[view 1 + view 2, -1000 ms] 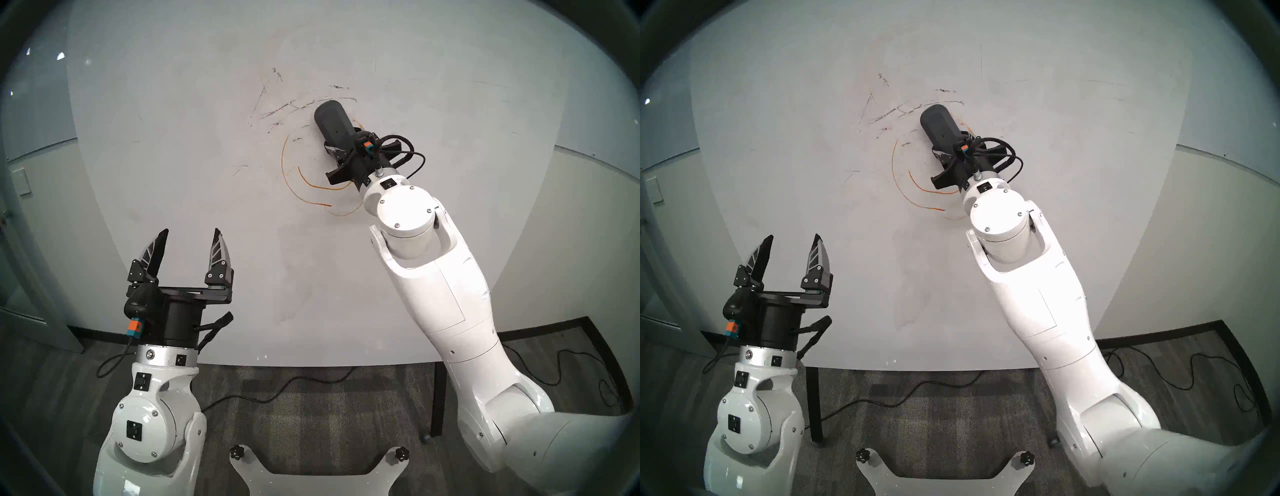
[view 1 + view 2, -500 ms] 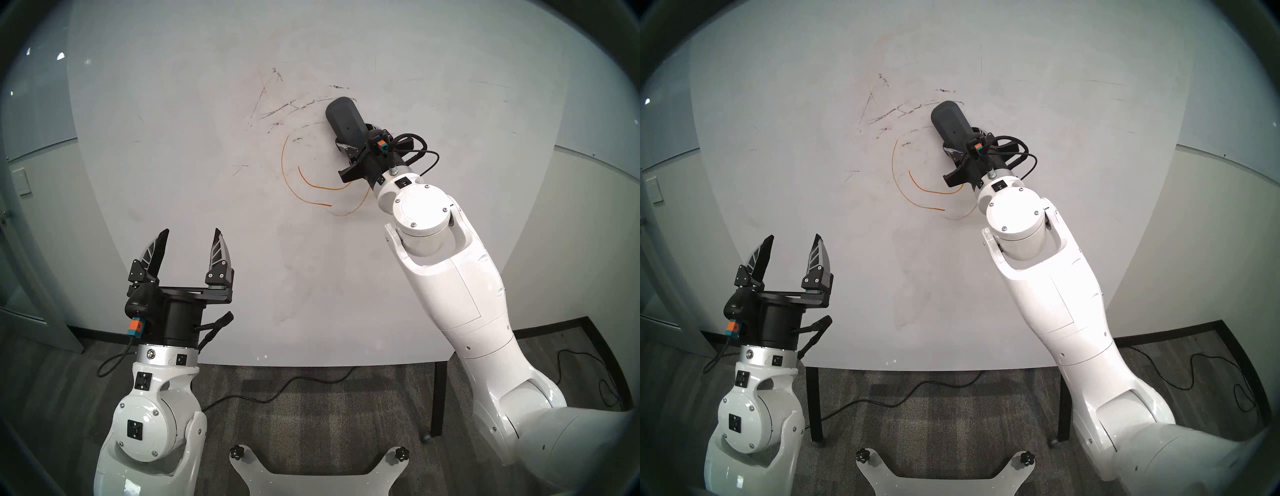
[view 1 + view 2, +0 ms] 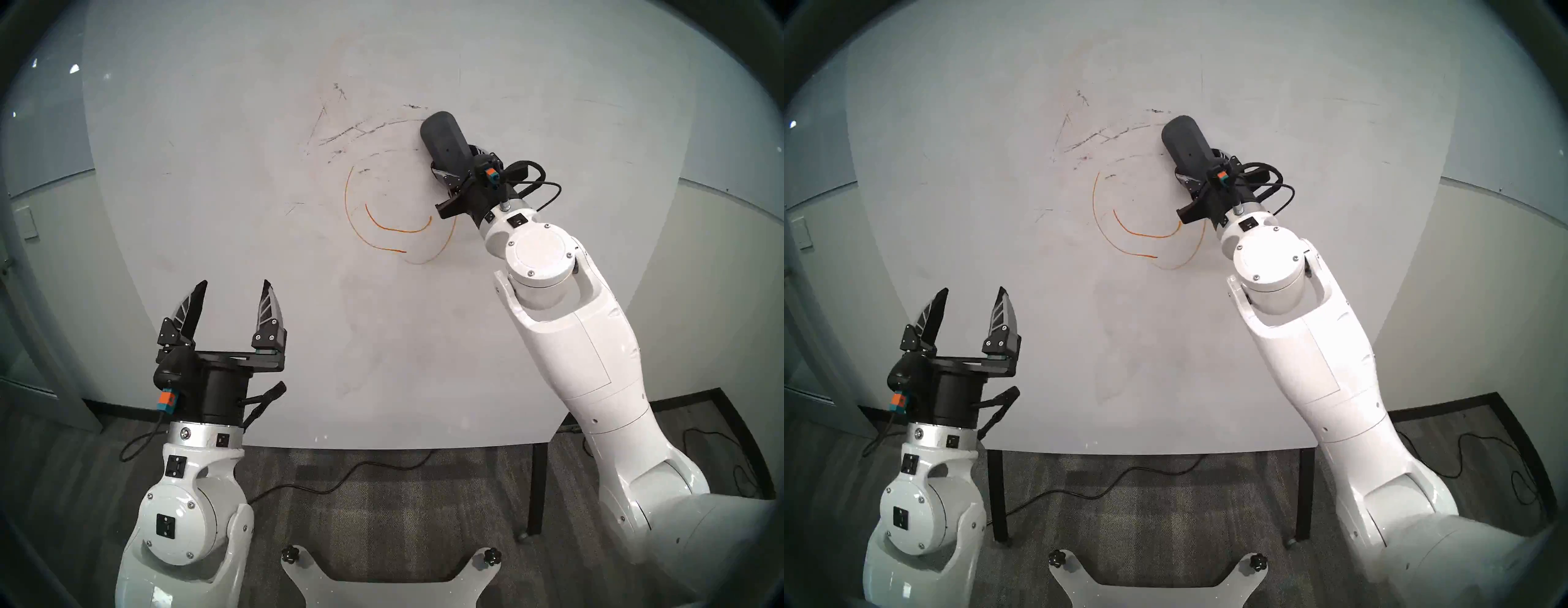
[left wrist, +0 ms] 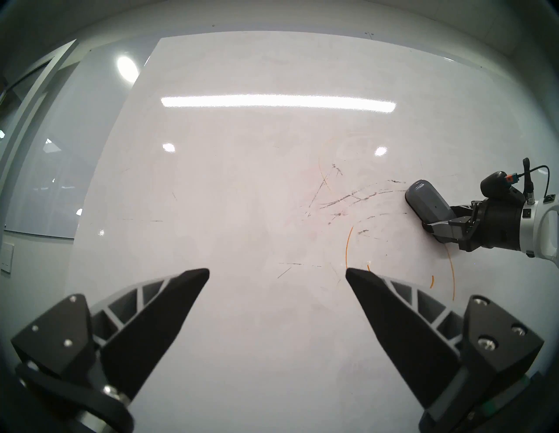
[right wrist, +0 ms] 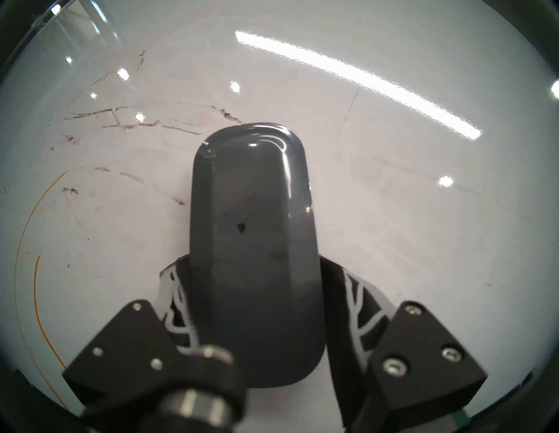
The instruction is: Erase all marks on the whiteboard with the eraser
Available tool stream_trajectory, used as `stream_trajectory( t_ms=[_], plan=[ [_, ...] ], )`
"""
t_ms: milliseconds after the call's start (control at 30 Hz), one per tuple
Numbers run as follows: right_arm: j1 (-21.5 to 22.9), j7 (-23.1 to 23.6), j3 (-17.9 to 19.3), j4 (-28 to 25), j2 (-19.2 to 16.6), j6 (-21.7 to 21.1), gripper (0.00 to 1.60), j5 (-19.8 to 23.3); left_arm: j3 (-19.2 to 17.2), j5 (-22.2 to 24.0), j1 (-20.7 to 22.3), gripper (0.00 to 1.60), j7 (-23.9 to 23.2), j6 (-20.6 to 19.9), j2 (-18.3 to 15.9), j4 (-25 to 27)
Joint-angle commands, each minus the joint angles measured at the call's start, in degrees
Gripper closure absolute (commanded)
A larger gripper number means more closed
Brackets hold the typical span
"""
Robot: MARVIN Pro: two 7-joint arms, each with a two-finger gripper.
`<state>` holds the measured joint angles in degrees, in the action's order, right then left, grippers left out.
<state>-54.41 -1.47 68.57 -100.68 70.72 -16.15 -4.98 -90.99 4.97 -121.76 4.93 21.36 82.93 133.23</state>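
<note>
The right gripper (image 3: 445, 167) is clamped on the eraser (image 3: 443, 138), pressed to the whiteboard (image 3: 424, 339) right of centre, yet the orange curves (image 3: 396, 229) and black scratches (image 3: 352, 131) remain, so most wiping looks undone, while the left gripper (image 3: 233, 305) gapes empty at lower left.

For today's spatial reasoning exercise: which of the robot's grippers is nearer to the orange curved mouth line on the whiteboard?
Right. The right gripper, shut on the eraser, sits just above and right of the orange mouth line. The left gripper hangs open, well below and left of it.
</note>
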Motion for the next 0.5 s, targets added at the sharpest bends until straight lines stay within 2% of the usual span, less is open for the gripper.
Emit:
stream_trajectory(
  t_ms=[0,100,133,167,467],
  plan=[
    [2.17,-5.73,7.73,5.73,-6.23,-2.00,1.60,0.86,0.02,-0.01,0.05,0.00,-0.04,0.30,-0.01,1.05],
    [1.57,-5.61,8.14,6.00,-7.08,-1.59,1.60,1.60,0.03,-0.01,0.05,0.00,-0.04,0.31,0.00,1.09],
    [1.08,-5.28,9.28,6.03,-7.19,-1.23,1.60,2.07,0.03,-0.01,0.04,0.00,-0.04,0.31,0.00,1.11],
    [0.88,-5.54,8.44,6.05,-7.84,-1.18,1.60,2.40,0.03,-0.01,0.03,0.00,-0.04,0.32,0.00,1.13],
    [-3.56,-5.08,11.02,6.32,-7.54,0.37,1.60,5.44,0.03,-0.01,-0.09,0.00,-0.04,0.36,0.00,1.34]
  ],
)
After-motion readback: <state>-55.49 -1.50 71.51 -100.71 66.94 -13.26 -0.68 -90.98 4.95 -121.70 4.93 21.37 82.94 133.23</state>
